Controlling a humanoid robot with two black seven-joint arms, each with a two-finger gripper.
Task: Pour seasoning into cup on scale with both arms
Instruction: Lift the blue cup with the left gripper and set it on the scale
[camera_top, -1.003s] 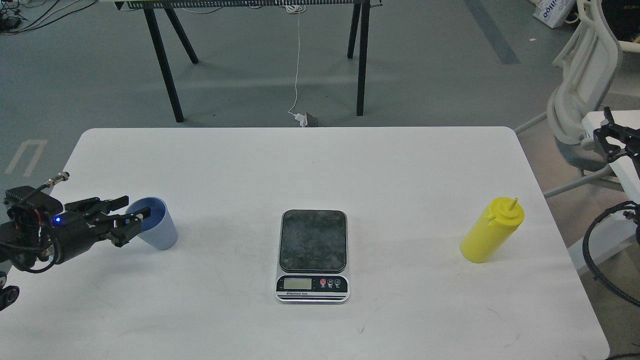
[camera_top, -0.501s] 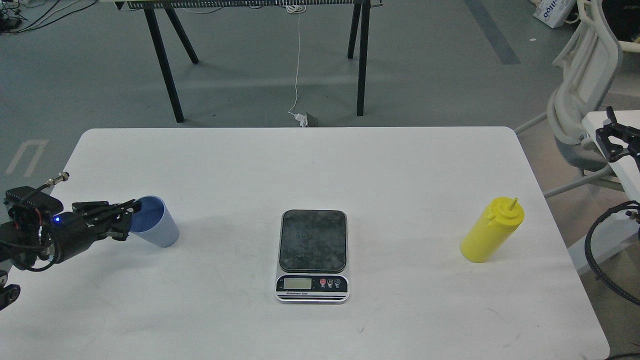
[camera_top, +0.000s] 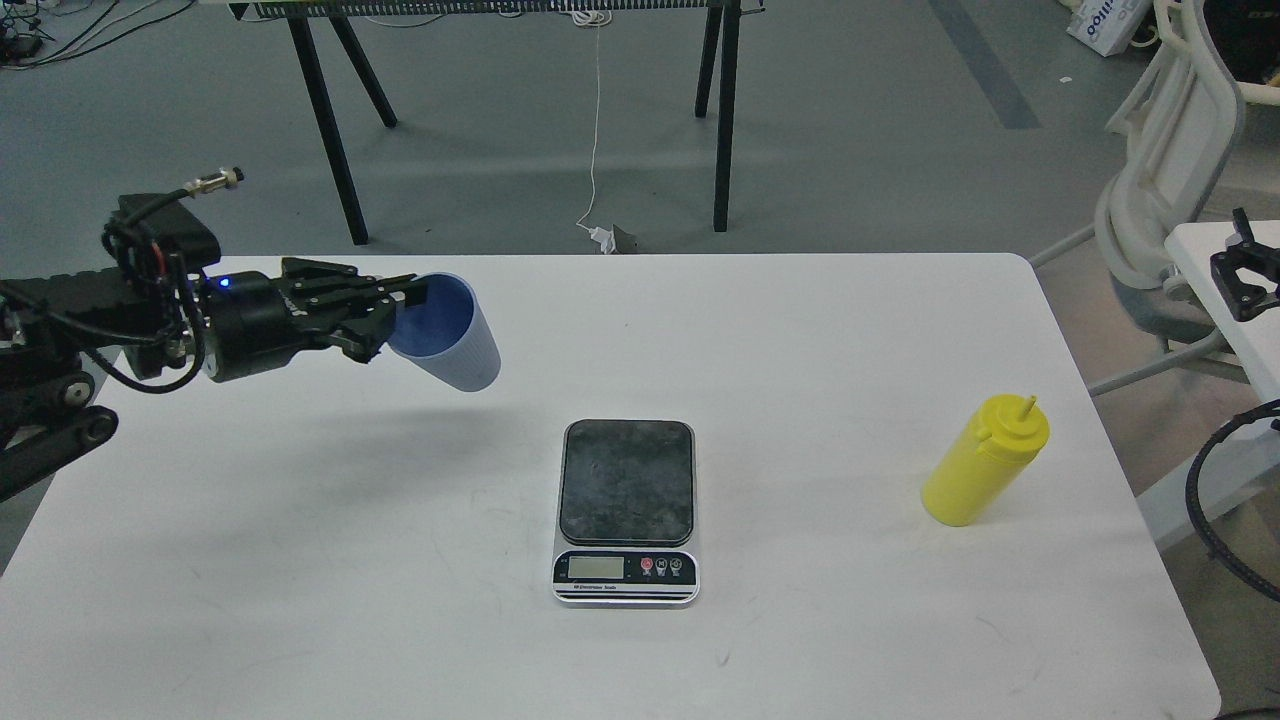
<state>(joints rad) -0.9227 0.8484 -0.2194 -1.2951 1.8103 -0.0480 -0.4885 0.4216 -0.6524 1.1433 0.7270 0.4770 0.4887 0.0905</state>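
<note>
Cup, light blue, is held tilted above the white table, left of the scale, with the left gripper fingers clamped on its rim. Rim-only grip risks slippage or a tipped placement. Right gripper: finger state indeterminate; yellow squeeze bottle untouched.

The left arm reaches in level from the left, its pincer clamped on the rim of the cup, which hangs tilted off the worktop. The right pincer sits far off, too small to read.
</note>
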